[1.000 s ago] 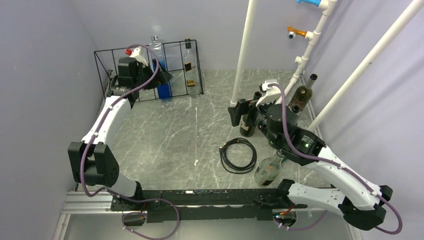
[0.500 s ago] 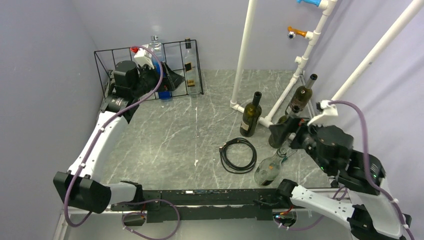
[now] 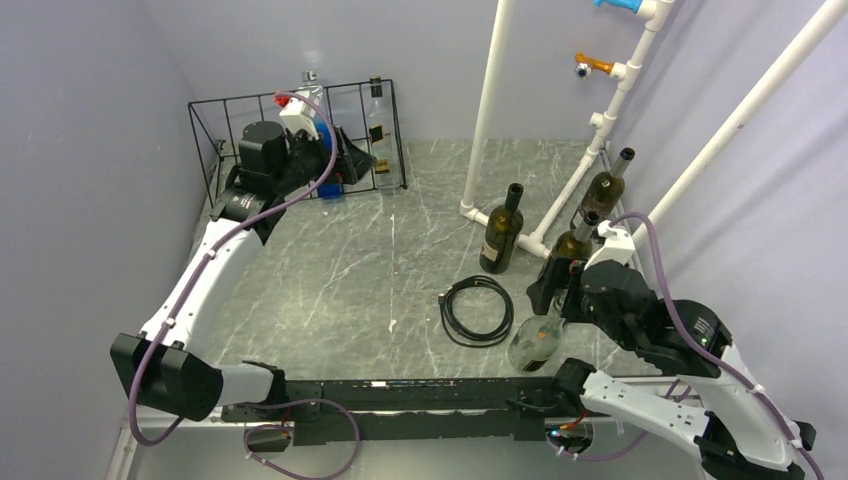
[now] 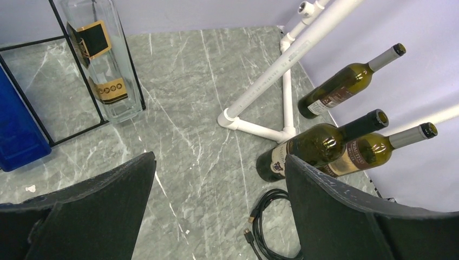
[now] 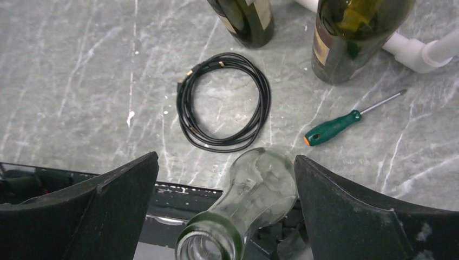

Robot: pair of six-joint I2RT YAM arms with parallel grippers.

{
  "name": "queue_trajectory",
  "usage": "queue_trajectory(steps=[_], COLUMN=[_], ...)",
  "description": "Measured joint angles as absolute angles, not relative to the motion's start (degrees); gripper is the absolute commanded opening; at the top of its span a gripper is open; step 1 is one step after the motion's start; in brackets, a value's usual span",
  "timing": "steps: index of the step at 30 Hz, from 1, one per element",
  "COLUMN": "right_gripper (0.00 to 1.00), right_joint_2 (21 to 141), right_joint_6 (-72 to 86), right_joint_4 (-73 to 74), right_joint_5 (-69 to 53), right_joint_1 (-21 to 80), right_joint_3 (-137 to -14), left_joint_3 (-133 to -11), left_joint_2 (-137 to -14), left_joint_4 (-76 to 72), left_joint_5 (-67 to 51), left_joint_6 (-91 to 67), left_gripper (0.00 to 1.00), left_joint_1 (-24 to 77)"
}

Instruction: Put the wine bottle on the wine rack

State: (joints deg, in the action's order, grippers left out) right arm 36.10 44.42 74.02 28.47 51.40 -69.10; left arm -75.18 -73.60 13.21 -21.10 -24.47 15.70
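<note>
The black wire wine rack (image 3: pixel 215 125) stands at the back left; a clear square bottle (image 3: pixel 378 128) with black and gold labels stands in its right end slot, also in the left wrist view (image 4: pixel 103 59). Three dark green wine bottles stand upright by the white pipe frame: one (image 3: pixel 500 232) in the middle, two (image 3: pixel 603 190) (image 3: pixel 568 248) at the right. My left gripper (image 3: pixel 350 160) is open and empty in front of the rack (image 4: pixel 219 157). My right gripper (image 3: pixel 552 285) is open (image 5: pixel 225 162), around the neck of a clear glass bottle (image 5: pixel 260 187) that it does not touch.
A white pipe frame (image 3: pixel 490 110) rises at the back right, its foot on the table (image 4: pixel 254 122). A black cable coil (image 3: pixel 478 310) and a green-handled screwdriver (image 5: pixel 333 127) lie near the clear bottle. A blue object (image 4: pixel 16 124) sits in the rack. Walls close both sides.
My right arm has left the middle dark bottle and swung right and nearer, now with its gripper around the neck of the clear glass bottle. My left gripper has shifted a little right along the rack front.
</note>
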Motion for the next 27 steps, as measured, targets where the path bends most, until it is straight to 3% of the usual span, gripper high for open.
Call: queue_trajectory(steps=[12,21,27], right_gripper=[0.69,0.37,0.06], right_joint_2=[36.27,36.32,36.38], right_joint_6=[45.74,45.74,45.19], right_joint_4=[74.13,73.89,73.65], right_joint_5=[27.94,27.51,29.04], right_joint_1=[51.4,51.4,51.29], right_joint_3=[-64.14,-63.09,-63.05], left_joint_3=[-75.18,-75.18,-74.72], left_joint_2=[-75.37,-75.61,-75.81], left_joint_4=[13.17,13.17,12.27], left_joint_5=[-21.17,-21.76,-22.96], left_joint_6=[-24.45,-24.47,-24.49], left_gripper=[0.93,0.93,0.94], left_joint_1=[15.75,16.12,17.02])
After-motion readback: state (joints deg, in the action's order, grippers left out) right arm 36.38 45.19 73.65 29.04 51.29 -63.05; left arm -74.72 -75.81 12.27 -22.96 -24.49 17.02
